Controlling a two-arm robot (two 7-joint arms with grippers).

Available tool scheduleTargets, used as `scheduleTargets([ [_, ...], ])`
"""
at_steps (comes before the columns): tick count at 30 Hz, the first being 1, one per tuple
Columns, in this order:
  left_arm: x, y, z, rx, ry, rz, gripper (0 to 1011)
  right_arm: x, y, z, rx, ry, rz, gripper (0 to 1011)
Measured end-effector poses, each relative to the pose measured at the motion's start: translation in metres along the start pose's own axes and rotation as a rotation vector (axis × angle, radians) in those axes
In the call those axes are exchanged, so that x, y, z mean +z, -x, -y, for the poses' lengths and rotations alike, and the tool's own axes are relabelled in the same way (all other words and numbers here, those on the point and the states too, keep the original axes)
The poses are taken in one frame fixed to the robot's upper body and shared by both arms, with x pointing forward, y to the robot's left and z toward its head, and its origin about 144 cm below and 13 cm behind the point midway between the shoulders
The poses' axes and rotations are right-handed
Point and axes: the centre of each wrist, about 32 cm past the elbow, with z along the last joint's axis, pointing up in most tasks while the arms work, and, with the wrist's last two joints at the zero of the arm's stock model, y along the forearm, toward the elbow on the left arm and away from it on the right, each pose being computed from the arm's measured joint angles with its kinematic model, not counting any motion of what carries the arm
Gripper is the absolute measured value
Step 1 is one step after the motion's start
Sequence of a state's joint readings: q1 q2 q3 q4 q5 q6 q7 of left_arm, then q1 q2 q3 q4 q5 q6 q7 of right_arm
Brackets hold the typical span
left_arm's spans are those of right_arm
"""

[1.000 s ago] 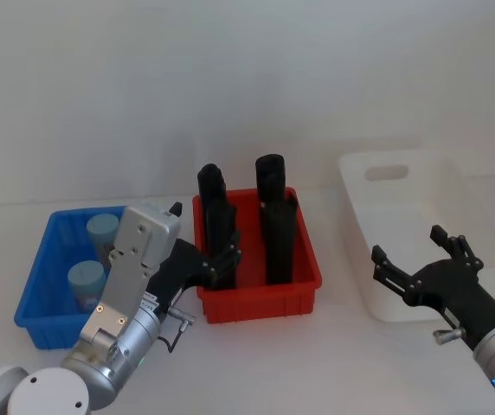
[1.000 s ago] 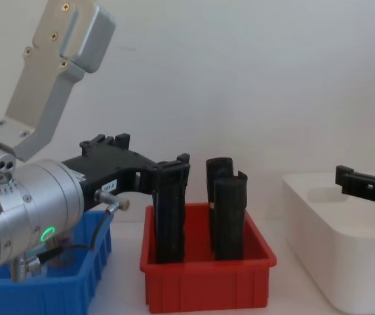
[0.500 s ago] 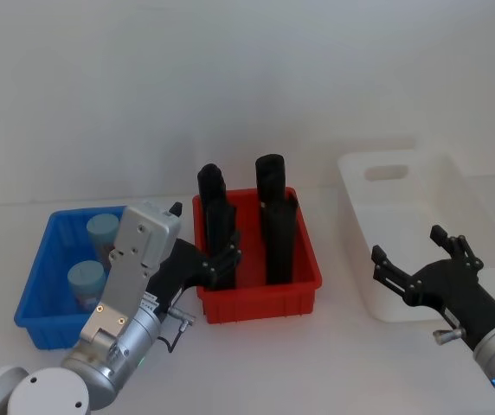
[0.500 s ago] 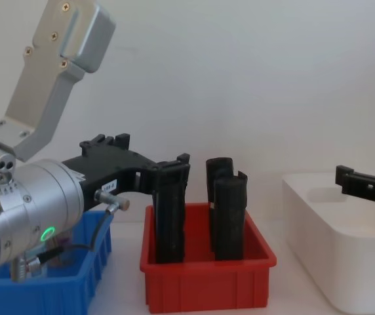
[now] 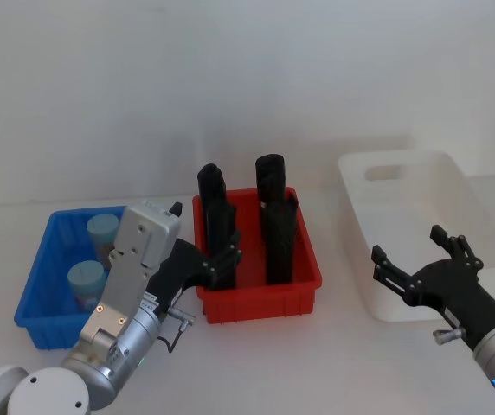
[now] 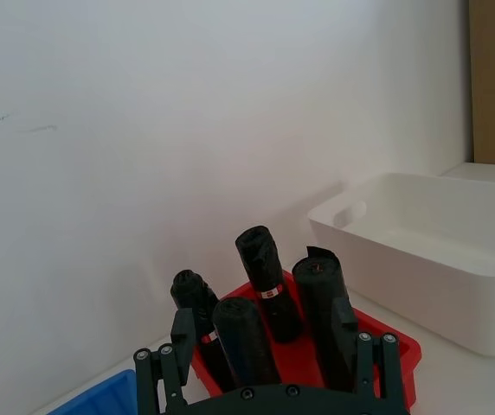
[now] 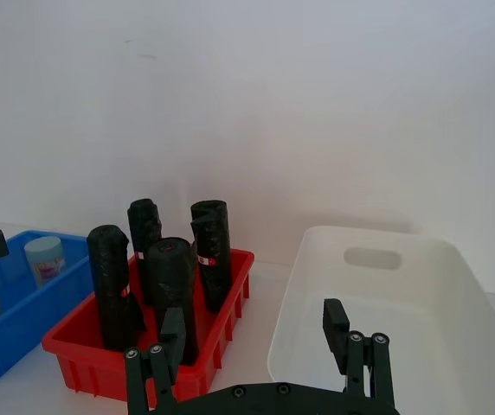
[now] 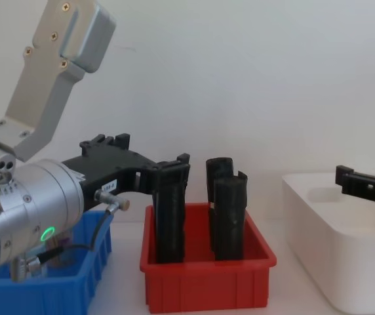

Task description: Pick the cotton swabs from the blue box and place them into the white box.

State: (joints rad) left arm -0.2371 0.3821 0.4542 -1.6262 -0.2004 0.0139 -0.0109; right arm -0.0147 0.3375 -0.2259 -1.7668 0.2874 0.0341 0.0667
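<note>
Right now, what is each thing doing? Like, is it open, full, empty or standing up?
cotton swabs: two jars, lids on, standing in the blue box.
blue box: open-topped, holding both jars.
white box: open-topped, looks empty.
red bin: holding black rolls.
black rolls: standing upright.
left gripper: open, empty, near the red bin.
right gripper: open, empty, near the white box.

Left gripper (image 8: 149, 154) hovers near black rolls (image 8: 230, 216) standing in the red bin (image 8: 207, 285).
</note>
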Motion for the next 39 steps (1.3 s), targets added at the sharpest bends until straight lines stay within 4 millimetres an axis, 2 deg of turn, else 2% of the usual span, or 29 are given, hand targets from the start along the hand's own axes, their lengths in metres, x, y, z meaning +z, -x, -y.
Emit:
scheduleTargets([
  [21, 0.0, -0.003, 0.001, -0.001, -0.007, -0.001, 1000, 0.0, 0.0, 0.0, 0.0, 0.0, 0.0, 1002],
  [29, -0.003, -0.017, 0.007, -0.001, -0.041, -0.015, 1000, 0.0, 0.0, 0.0, 0.0, 0.0, 0.0, 1002],
  [39, -0.009, -0.045, 0.01, 0.02, -0.093, -0.035, 999, 0.0, 0.0, 0.0, 0.0, 0.0, 0.0, 1001],
])
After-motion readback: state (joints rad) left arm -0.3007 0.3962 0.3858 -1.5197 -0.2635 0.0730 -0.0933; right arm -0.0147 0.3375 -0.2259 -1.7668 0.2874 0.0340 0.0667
